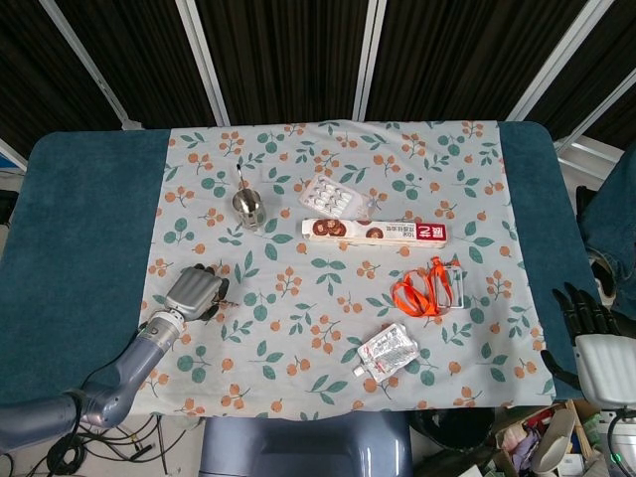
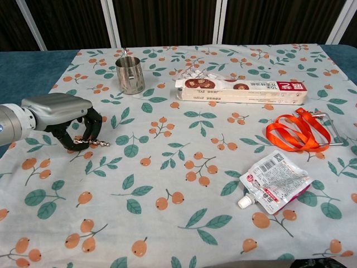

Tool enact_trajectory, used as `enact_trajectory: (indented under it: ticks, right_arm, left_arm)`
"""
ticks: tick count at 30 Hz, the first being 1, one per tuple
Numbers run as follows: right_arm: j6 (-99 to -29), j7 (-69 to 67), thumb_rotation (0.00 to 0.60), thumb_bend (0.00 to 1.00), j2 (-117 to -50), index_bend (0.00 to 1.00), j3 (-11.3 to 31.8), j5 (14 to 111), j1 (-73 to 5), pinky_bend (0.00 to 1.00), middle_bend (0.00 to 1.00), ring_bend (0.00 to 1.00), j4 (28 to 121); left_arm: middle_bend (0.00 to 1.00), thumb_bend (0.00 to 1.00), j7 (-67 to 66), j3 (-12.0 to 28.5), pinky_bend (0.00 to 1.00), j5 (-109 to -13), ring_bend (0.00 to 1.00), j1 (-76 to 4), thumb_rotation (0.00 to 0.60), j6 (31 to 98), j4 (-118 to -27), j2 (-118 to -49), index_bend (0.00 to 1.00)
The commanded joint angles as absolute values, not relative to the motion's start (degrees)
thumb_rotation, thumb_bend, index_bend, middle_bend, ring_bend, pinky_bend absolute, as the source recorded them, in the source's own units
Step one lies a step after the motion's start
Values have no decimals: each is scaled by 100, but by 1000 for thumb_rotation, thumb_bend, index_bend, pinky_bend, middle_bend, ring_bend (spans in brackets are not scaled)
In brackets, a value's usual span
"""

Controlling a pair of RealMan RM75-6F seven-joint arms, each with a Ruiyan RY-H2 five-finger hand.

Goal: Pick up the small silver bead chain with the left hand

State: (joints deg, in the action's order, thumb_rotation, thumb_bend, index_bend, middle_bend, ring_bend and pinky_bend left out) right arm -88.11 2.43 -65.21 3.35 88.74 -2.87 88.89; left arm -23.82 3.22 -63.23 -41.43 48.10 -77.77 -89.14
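The small silver bead chain point(image 2: 99, 143) lies on the floral cloth at the left side, its right end poking out from under my left hand point(image 2: 62, 113). That hand sits low over the chain with its dark fingers point(image 2: 92, 125) curled down around it, pinching it against the cloth. In the head view the left hand point(image 1: 195, 291) shows near the cloth's left edge, and it hides most of the chain. My right hand point(image 1: 594, 343) hangs off the table's right front corner with its fingers spread and nothing in it.
A steel cup point(image 2: 130, 75) stands behind the left hand. A long box point(image 2: 241, 89) and a blister pack point(image 1: 328, 195) lie mid-table. An orange ribbon point(image 2: 294, 132) and a white pouch point(image 2: 275, 180) lie to the right.
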Motion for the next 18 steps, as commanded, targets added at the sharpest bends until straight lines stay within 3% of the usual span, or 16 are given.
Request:
enact_trajectory:
  ticks: [1, 18]
  right_arm:
    - [-8811, 245, 600, 169, -6522, 32, 334, 8877, -288, 136, 13, 49, 8888]
    - [-8813, 237, 600, 169, -6524, 32, 336, 8874, -291, 136, 13, 50, 8887]
  left_arm:
    - [520, 353, -2402, 330, 294, -6289, 309, -4150, 600, 4811, -7793, -8917, 516]
    - [542, 431, -2484, 316, 296, -6211, 324, -4177, 600, 4822, -7721, -8967, 541]
